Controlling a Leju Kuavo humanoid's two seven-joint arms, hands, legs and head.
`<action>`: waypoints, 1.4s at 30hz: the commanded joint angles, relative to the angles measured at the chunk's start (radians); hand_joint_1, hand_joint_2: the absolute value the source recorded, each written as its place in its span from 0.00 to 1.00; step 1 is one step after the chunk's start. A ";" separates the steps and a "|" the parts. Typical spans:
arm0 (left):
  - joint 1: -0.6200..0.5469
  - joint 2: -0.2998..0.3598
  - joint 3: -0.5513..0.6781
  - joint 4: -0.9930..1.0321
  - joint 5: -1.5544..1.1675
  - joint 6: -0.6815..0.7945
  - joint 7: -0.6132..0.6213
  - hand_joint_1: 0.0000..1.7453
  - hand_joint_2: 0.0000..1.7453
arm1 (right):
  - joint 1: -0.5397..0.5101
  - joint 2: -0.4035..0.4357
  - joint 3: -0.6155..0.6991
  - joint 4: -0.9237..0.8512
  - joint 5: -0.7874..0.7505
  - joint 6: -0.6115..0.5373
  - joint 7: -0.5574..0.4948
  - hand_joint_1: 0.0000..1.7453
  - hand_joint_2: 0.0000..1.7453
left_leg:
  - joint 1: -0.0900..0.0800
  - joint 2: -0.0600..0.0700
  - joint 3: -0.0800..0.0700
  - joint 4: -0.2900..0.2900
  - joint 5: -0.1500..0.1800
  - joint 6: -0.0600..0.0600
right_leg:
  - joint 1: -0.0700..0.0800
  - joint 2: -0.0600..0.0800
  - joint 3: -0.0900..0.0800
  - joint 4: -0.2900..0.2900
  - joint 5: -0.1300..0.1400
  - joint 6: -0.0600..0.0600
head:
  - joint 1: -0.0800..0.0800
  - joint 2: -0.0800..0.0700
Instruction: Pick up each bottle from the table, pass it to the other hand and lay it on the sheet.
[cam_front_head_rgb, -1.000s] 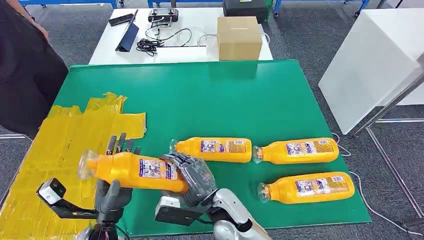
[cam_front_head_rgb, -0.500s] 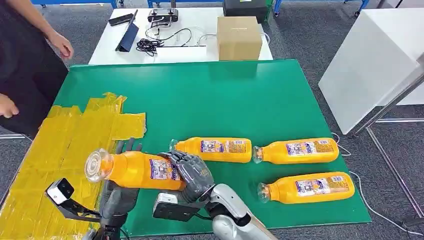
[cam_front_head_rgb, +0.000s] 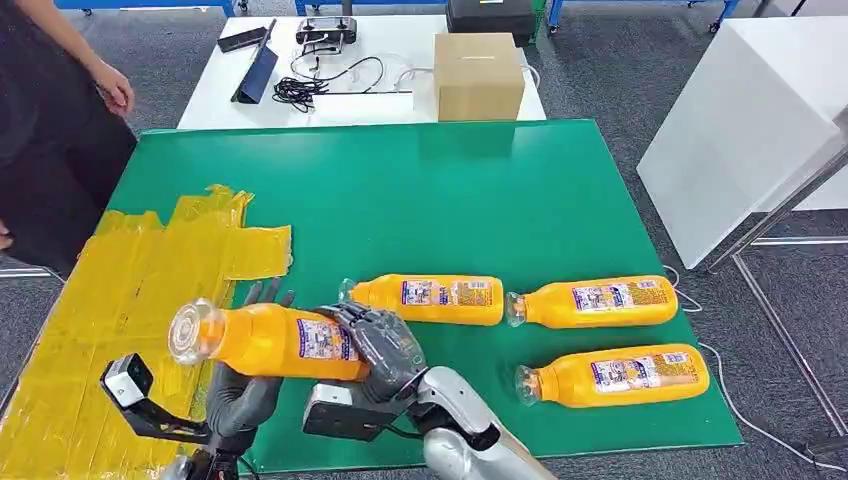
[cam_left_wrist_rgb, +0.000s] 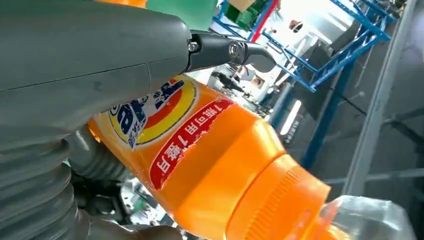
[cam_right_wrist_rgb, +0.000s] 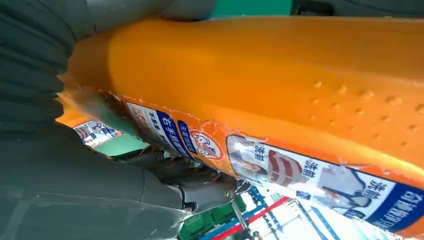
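Bottle (cam_front_head_rgb: 270, 341) held by right hand (cam_front_head_rgb: 385, 345), left hand (cam_front_head_rgb: 243, 385) beneath.

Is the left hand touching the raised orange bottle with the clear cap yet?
Touching. In the left wrist view the left hand's thumb lies across the orange bottle's label. The right hand grips its base.

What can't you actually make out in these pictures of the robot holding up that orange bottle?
- Whether the left hand grips the raised orange plastic bottle: head view, the bottle hides part of its fingers.
- The bottle's base: head view, the right hand covers it.
- Label wording on the three orange bottles lying on the green table: too small.
- The person: cut off by the frame edge.
- The yellow taped sheet's near corner: hidden behind the left arm.
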 joint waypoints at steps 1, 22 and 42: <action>-0.012 0.049 -0.003 -0.051 -0.392 0.163 -0.090 0.00 1.00 | -0.042 -0.025 0.044 0.028 0.022 0.000 0.059 1.00 1.00 | 0.000 0.001 0.002 0.000 -0.001 -0.001 | 0.000 0.000 0.003 -0.001 -0.001 0.000 | 0.000 0.000; 0.010 0.032 0.021 -0.095 -0.486 0.193 -0.114 0.00 1.00 | -0.060 -0.033 0.123 0.033 0.043 0.064 0.097 1.00 1.00 | 0.000 0.001 0.002 0.000 -0.001 0.000 | 0.000 0.001 0.002 -0.001 -0.001 0.001 | 0.000 0.000; 0.020 0.032 0.039 -0.120 -0.383 0.150 -0.089 0.00 1.00 | -0.064 0.015 0.166 0.056 0.063 0.091 0.091 1.00 1.00 | 0.001 0.000 0.005 -0.001 -0.002 -0.001 | 0.001 -0.001 0.005 -0.002 -0.002 0.001 | 0.000 0.000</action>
